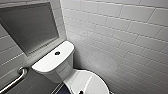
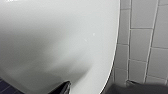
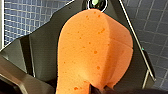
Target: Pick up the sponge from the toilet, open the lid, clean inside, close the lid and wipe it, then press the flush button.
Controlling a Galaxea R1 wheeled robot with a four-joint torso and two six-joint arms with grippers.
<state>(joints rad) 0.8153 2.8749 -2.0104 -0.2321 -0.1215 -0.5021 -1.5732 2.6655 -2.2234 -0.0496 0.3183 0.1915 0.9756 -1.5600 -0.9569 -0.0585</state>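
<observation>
The glossy white toilet [image 1: 65, 67] stands on a dark small-tiled floor [image 1: 62, 90], beside the tiled wall [image 1: 120, 37]

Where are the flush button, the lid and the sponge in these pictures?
flush button [image 1: 57, 53]: head view, on the middle of the dark round button.
lid [image 1: 88, 80]: head view, on its glossy white top.
sponge [image 3: 95, 50]: right wrist view, on the middle of its orange face.

Right gripper [image 3: 100, 88]: jaws closed, pinching the sponge [image 3: 95, 47] at one end. Left gripper [image 2: 62, 88]: dark tip visible, state not determinable
</observation>
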